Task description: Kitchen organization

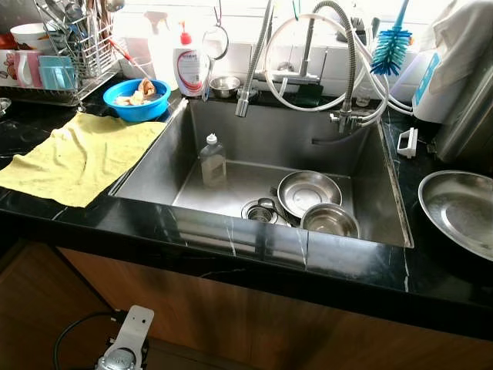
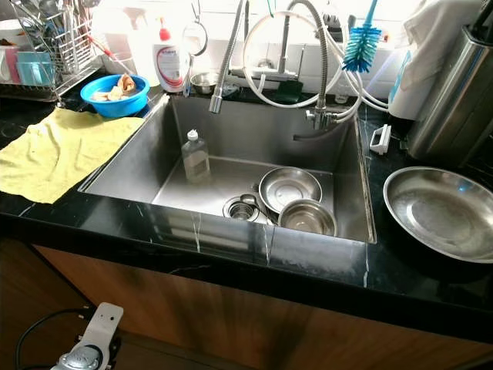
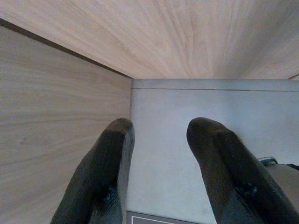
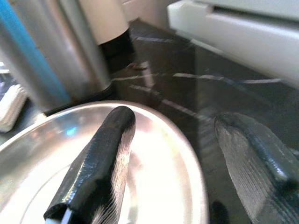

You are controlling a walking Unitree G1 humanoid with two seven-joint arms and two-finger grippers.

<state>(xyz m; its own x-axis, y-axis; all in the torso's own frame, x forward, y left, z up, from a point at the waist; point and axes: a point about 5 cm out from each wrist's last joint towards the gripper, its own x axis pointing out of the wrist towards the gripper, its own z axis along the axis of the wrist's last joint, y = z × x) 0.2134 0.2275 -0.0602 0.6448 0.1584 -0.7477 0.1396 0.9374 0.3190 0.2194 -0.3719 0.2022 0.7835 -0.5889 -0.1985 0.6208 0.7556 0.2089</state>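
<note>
Hovering over the large round stainless-steel pan (image 4: pixel 93 163) on the black marble-veined bench (image 2: pixel 231 231) to the right of the sink, the right claw (image 4: pixel 187 154) has its two fingers spread apart and holds nothing; one finger lies above the pan's bowl, the other outside its rim. The left claw (image 3: pixel 161 168) is also parted and empty, hanging low beside a pale wood cabinet panel (image 3: pixel 56 126).

The remaining work items sit in the stainless-steel sink basin (image 1: pixel 154 169): a shallow steel dish (image 1: pixel 308 191), a smaller steel bowl (image 1: pixel 330 220) just beside it near the drain, and a clear plastic bottle (image 1: pixel 212 159) standing upright.

Hazards, as judged from this position:

- Rim slip. The pan wall is thin, polished and probably wet; a pinch taken too shallow may let it slide out and clatter onto the bench.
- Tipping. Lifting from one edge puts the pan's weight off-centre, so it may swing down.
- Collision. The brushed-steel canister (image 2: pixel 454 92) stands close behind the pan; a wide lift path could strike it.
- Overhang. The pan lies near the bench front edge; a push rather than a grip may send it off.
</note>
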